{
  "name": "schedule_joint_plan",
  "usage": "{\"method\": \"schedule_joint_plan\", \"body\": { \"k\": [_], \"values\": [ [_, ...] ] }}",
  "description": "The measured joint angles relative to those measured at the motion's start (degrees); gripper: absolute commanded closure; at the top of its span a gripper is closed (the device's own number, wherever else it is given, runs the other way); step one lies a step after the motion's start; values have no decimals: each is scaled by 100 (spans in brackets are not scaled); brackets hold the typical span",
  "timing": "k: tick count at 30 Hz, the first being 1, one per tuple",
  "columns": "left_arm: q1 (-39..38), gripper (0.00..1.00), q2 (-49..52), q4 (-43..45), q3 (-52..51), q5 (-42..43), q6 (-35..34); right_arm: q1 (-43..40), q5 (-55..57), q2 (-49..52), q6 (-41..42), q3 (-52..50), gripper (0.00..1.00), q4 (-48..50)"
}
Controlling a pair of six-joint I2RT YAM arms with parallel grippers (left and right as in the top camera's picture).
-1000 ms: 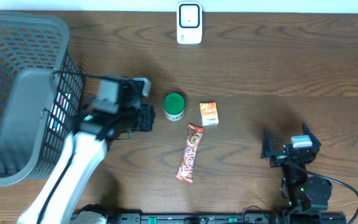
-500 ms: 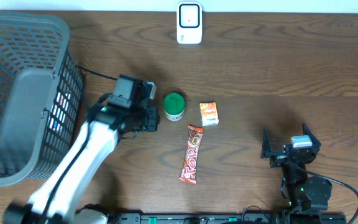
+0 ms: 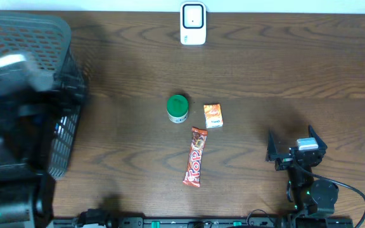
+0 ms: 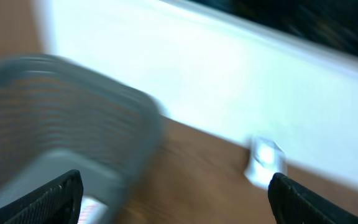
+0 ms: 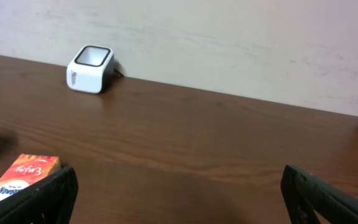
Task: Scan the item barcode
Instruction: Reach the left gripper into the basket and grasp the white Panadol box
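Both arms' jaws gape empty; the left arm (image 3: 18,66), blurred at the basket (image 3: 65,38), passes high above it.

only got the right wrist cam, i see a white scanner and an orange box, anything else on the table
Observer: Yes, a round jar with a green lid stands just left of the small orange cardboard box, apart from it.
Operator: any more items
Observer: A long red candy bar lies flat on the robot's side of those two.
Operator: where's the left arm
Observer: At the far left, by a grey plastic mesh basket. The left gripper is open and empty.
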Motion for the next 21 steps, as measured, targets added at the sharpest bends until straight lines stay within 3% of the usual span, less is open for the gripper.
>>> {"method": "schedule_joint_plan", "body": {
  "k": [9, 15, 18, 21],
  "values": [
    [2820, 11, 1213, -542, 55, 50, -1161, 0, 2, 0, 2, 0, 1, 0],
    [3624, 5, 2258, -1399, 26, 205, -1377, 0, 0, 0, 0, 0, 1, 0],
    [3696, 5, 2559, -1196, 20, 345, -883, 0, 0, 0, 0, 2, 1, 0],
    [3694, 4, 2822, -905, 20, 688, 326, 0, 0, 0, 2, 0, 1, -2]
  ]
}}
